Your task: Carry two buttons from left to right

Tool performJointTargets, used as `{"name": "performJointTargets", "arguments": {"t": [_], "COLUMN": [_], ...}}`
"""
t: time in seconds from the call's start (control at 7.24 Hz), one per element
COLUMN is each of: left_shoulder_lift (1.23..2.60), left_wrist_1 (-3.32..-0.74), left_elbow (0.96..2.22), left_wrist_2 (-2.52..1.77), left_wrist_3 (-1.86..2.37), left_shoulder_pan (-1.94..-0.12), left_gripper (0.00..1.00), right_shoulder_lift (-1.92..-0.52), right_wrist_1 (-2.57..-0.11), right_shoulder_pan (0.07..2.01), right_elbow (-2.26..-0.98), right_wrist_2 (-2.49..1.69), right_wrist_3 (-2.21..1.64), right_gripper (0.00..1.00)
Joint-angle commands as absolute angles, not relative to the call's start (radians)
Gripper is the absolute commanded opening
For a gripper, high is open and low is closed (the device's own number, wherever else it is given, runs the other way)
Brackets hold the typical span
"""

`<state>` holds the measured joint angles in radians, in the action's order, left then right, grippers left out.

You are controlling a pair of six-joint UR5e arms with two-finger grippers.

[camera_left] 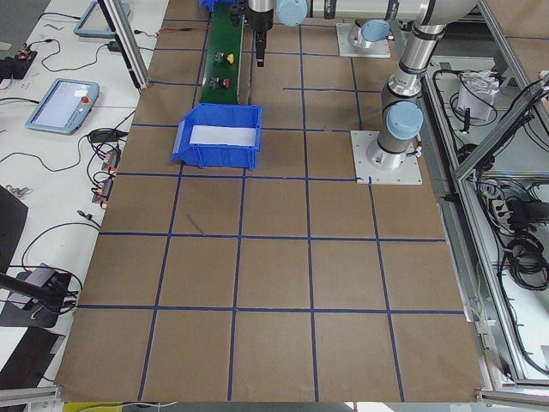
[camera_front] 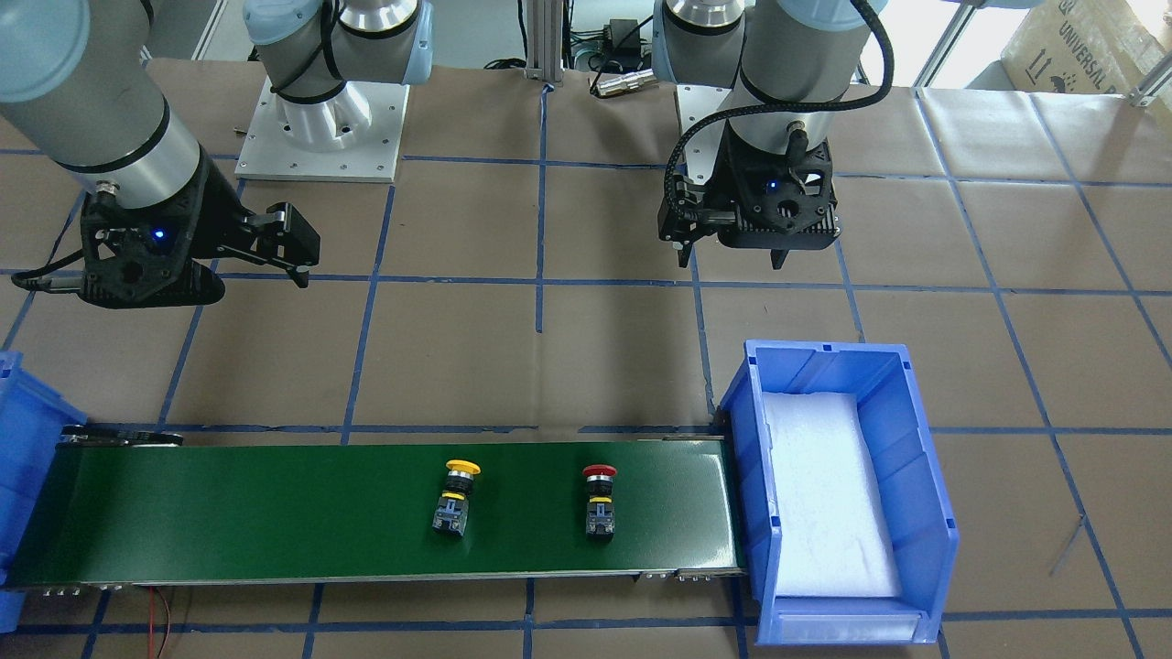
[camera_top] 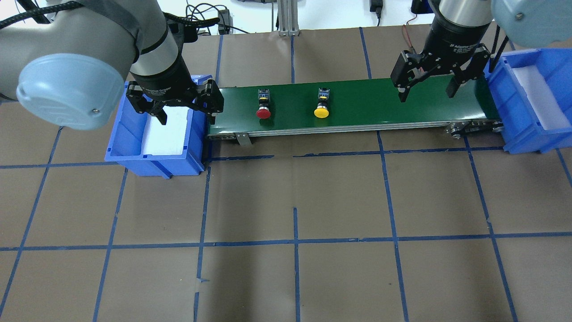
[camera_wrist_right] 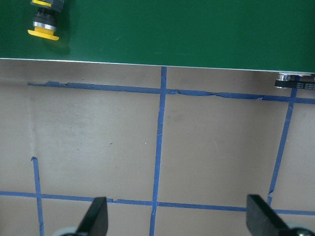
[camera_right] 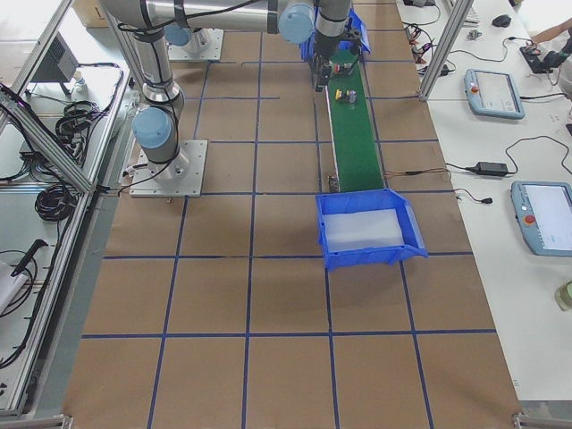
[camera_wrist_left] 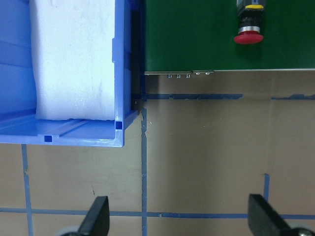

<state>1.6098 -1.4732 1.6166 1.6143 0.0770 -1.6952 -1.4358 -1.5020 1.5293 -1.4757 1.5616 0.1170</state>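
While both sets of jaws stand wide and empty, left gripper (camera_top: 185,112) hovers over bare table on the robot's side of left blue bin (camera_top: 129,134) and green conveyor belt (camera_top: 366,103), right gripper (camera_top: 426,91) over bare table on the same side of the belt; likely staged as feeder and catcher. Red button (camera_top: 263,107) and yellow button (camera_top: 321,106) lie on their sides on the belt's left half, long axes across it, caps toward the robot.

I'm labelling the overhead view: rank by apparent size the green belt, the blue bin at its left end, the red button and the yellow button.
1. green belt
2. blue bin at its left end
3. red button and yellow button: alike in size, so not ranked against each other.
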Motion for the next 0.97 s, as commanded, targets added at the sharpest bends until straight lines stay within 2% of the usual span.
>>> {"name": "performJointTargets", "arguments": {"t": [0.0, 0.83], "left_shoulder_lift": [1.601, 1.601], "left_wrist_1": [-1.476, -1.476], "left_elbow": [1.62, 1.62], "left_wrist_2": [1.617, 1.617], "left_wrist_3": [0.051, 0.049], "left_shoulder_pan": [-1.694, -1.692], "left_gripper": [1.0, 1.0], "right_shoulder_lift": [-1.436, -1.436], "right_wrist_1": [-1.505, -1.505], "right_shoulder_pan": [1.528, 1.525], "right_elbow": [-1.476, -1.476], "right_wrist_2": [1.562, 1.555], "right_wrist_3": [0.117, 0.118], "right_gripper": [1.0, 1.0]}}
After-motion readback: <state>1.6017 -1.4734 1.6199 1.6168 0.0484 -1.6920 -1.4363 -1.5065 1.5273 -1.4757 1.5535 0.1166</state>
